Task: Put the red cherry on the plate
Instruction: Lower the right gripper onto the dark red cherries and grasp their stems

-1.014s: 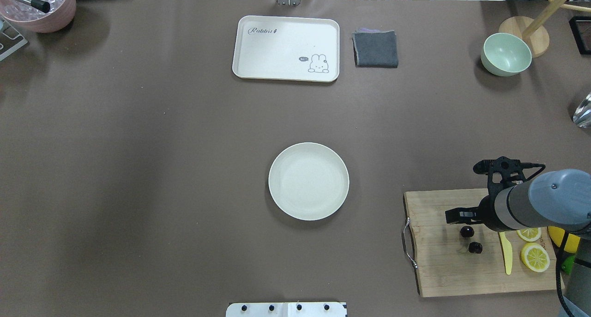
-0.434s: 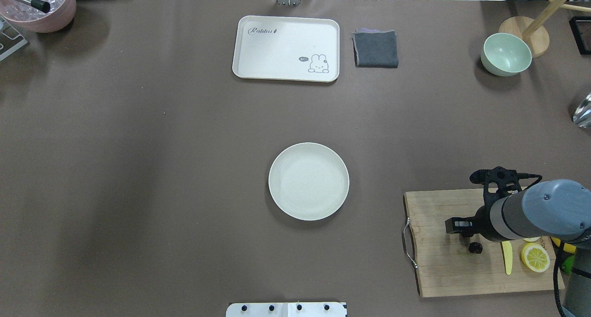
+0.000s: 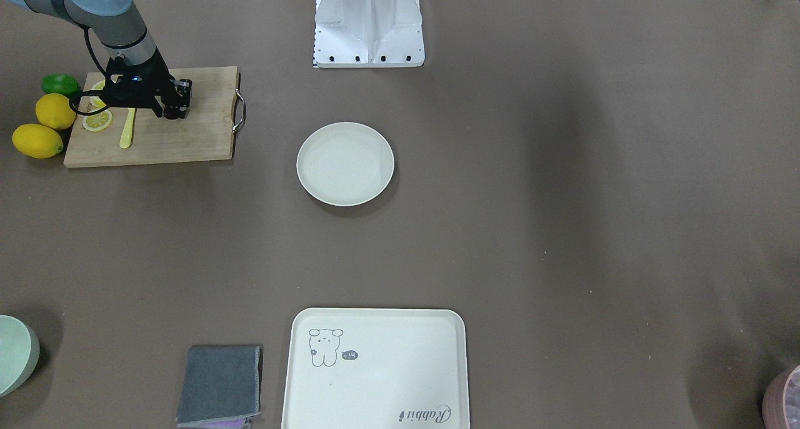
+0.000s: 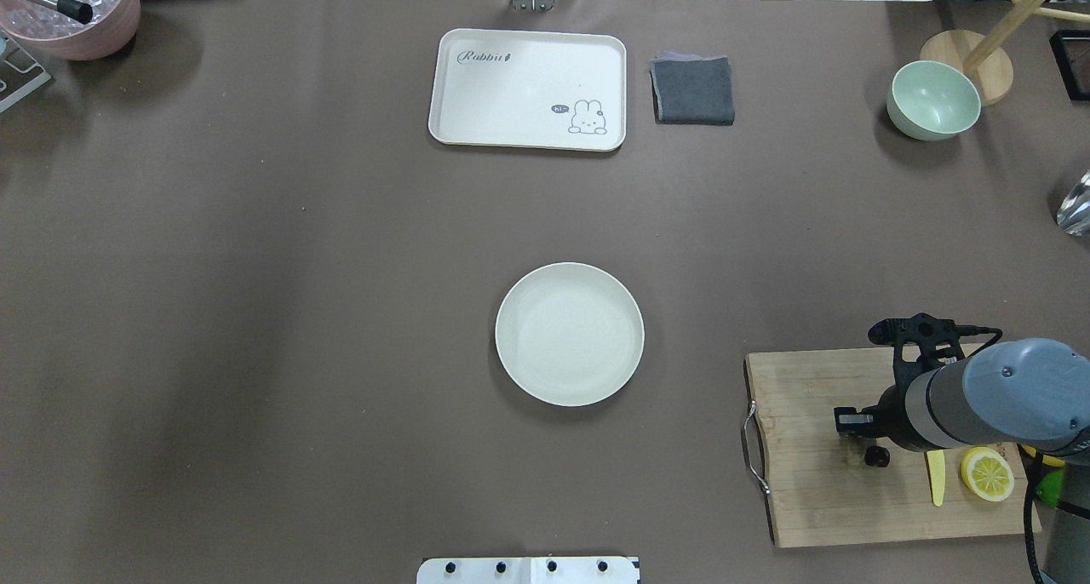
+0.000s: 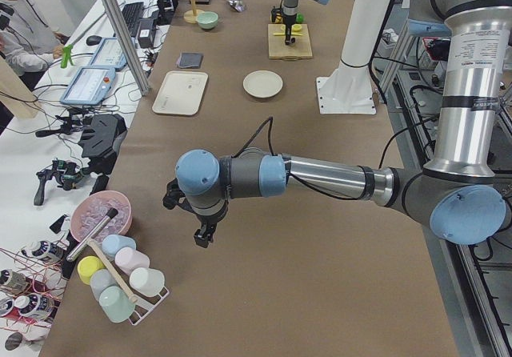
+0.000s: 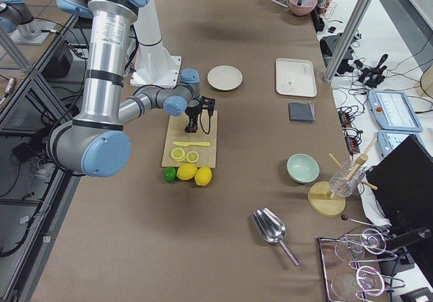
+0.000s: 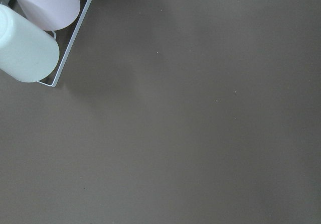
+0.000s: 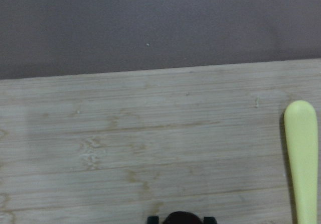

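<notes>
Red cherry [image 4: 876,456] sat on wooden board [image 4: 809,499]; R fingers [image 8: 152,220] straddled one cherry, grip unclear. L fingers [image 5: 202,238]: can't tell. Plate [image 4: 569,334] well apart.

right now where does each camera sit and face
Front-facing: across the table, facing the robot's base, steeply down; right arm upper left.
Overhead: behind the robot, looking forward and down; right gripper over the cutting board, at the red cherry.
Exterior left: table's left end; left arm near.
Exterior right: table's right end; right arm near.
Left wrist: down on the table, cups; no gripper shows.
Right wrist: close over the cutting board; fingertips at bottom edge.
Shared: front-facing and overhead both show the plate.
</notes>
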Robot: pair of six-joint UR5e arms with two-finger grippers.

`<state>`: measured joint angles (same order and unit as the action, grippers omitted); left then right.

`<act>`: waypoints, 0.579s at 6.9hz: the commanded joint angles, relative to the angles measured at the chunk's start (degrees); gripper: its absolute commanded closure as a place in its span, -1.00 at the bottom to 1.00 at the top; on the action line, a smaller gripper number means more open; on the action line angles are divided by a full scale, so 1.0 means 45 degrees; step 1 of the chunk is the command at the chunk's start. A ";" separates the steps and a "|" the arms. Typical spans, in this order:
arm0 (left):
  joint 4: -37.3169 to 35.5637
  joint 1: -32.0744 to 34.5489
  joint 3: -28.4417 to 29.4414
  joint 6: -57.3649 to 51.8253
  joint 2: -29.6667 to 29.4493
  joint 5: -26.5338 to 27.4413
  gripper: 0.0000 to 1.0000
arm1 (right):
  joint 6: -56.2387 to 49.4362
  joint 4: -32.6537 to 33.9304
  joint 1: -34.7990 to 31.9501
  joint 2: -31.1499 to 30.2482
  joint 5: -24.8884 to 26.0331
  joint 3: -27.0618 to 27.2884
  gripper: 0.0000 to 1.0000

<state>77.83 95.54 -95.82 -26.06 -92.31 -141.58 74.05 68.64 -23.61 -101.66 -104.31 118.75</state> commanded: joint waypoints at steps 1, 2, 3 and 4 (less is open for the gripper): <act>0.0242 0.0000 0.0003 -0.0009 0.0162 -0.0004 -0.95 | -0.0030 0.0001 -0.0007 -0.0026 -0.0004 0.0018 0.62; 0.0650 0.0000 0.0042 -0.0009 0.0298 -0.0004 -0.96 | -0.0030 0.0001 -0.0007 -0.0007 -0.0023 0.0076 0.63; 0.0751 0.0000 0.0023 0.0011 0.0474 -0.0004 -0.95 | -0.0030 0.0001 -0.0046 -0.0007 -0.0100 0.0289 0.64; 0.0752 0.0000 0.0004 0.0011 0.0475 -0.0004 -0.95 | -0.0030 0.0020 -0.0143 -0.0007 -0.0140 0.0504 0.64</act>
<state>80.82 95.54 -95.73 -26.05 -90.51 -141.59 73.92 68.66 -23.87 -101.71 -104.68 119.95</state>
